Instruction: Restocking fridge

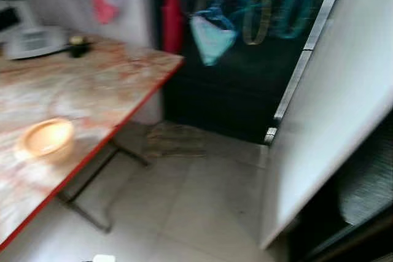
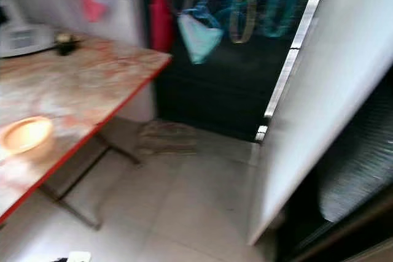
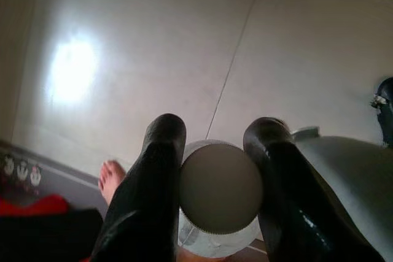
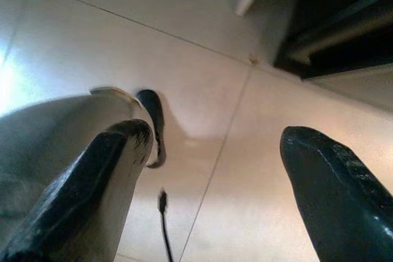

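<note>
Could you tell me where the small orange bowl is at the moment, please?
The orange bowl sits on the marble-patterned table on the robot's left in the eye views, near the table's red front edge, well forward of the white appliance at the far end.

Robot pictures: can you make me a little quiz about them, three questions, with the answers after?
1. True or false: the left gripper is shut on a bottle.
2. What lies on the table near its front edge? A) a bowl B) a shoe C) a book
3. Fill in: the right gripper hangs above the tiled ____.

Key
1. True. In the left wrist view both black fingers press against the bottle's round cap.
2. A. A pale bowl lies on the table.
3. Floor. The right gripper is open and holds nothing.
</note>
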### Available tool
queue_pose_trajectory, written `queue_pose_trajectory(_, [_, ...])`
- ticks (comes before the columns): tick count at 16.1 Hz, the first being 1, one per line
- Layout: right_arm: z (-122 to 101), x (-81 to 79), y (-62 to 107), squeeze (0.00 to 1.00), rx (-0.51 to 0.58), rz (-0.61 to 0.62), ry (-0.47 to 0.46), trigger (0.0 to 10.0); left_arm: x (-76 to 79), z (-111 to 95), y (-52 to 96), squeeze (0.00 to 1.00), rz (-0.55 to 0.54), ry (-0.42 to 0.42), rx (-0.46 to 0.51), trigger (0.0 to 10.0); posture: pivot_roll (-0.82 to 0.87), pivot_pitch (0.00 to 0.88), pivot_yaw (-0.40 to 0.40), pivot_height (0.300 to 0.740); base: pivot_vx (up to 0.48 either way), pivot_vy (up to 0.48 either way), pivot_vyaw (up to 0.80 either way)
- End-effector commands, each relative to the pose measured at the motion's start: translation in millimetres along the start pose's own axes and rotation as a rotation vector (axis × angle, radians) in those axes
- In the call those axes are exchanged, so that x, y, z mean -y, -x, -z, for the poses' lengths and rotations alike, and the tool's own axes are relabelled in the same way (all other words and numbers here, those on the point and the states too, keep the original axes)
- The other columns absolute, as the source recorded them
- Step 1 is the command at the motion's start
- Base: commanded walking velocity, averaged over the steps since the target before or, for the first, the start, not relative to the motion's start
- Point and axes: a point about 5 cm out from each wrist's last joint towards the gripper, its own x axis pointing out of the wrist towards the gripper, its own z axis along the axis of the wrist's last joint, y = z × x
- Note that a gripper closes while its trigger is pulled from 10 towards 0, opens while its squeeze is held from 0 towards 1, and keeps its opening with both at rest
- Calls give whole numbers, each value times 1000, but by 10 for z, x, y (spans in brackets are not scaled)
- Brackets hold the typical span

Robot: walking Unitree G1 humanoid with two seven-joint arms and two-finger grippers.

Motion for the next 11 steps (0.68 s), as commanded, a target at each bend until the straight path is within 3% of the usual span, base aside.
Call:
queue_pose_trajectory(1, [109,-10,18,0,-42,-9,3,10000,22,56,8,0,10,7,-19,10000,19,0,7,740,0,0,-800])
queue_pose_trajectory(7, [126,-2,23,0,-44,-5,10,10000,-31,284,55,0,15,0,-61,10000,6,0,5,740,0,0,-800])
queue_pose_trajectory(11, [135,-2,26,0,-48,-12,21,10000,28,208,36,0,28,3,-58,10000,8,0,4,740,0,0,-800])
